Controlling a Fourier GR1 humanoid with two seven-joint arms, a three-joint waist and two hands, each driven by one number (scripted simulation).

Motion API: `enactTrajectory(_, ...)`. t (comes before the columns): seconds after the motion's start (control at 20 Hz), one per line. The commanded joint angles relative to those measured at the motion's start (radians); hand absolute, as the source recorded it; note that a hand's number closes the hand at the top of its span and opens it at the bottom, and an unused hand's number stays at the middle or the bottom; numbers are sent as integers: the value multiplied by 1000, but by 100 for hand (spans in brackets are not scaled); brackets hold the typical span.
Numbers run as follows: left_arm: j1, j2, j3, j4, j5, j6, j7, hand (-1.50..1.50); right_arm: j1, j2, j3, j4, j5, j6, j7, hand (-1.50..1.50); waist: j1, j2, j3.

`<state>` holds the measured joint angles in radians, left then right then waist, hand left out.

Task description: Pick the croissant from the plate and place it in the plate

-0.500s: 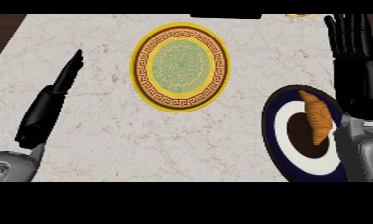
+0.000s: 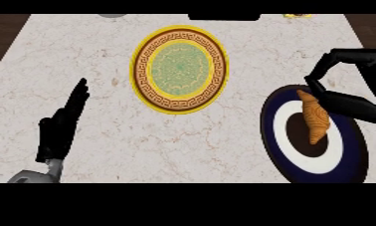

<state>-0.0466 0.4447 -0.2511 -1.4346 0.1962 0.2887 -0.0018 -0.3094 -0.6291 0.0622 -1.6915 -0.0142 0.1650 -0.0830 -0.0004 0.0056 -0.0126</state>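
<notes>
The croissant [image 2: 314,115] lay on the dark blue plate [image 2: 283,143] at lower right of the frame, long axis running top to bottom. The right robot hand [image 2: 339,83], fingers curled but holding nothing, hovered at its upper end. The left robot hand [image 2: 64,123] rested open at far left. The yellow plate [image 2: 180,69] sat upper centre.

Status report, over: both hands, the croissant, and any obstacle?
Right hand curled at golden croissant's top end. Croissant on dark-blue plate. Left hand open. Yellow patterned plate unobstructed.

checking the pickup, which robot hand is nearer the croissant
Right. The right robot hand curls right over the croissant; the left robot hand rests far across the counter.
</notes>
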Motion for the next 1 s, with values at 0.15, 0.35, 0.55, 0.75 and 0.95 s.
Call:
enactTrajectory(0.15,-9,-87,-4,31,29,64,102,0,230,82,-85,255,-65,-17,-336,150,-27,12,23)
enactTrajectory(0.35,-44,-85,11,49,35,60,125,0,238,22,-98,376,-207,296,-581,-150,-4,9,20)
enactTrajectory(0.55,-39,-95,-14,1,15,72,169,0,190,-114,-36,500,62,324,-741,-150,17,1,16)
enactTrajectory(0.75,-3,-119,-40,-32,7,81,166,0,135,-189,-3,500,266,140,-755,-150,27,-2,15)
enactTrajectory(0.95,-30,-112,-22,3,-18,89,175,0,39,-236,27,570,378,106,-734,-150,22,-1,13)
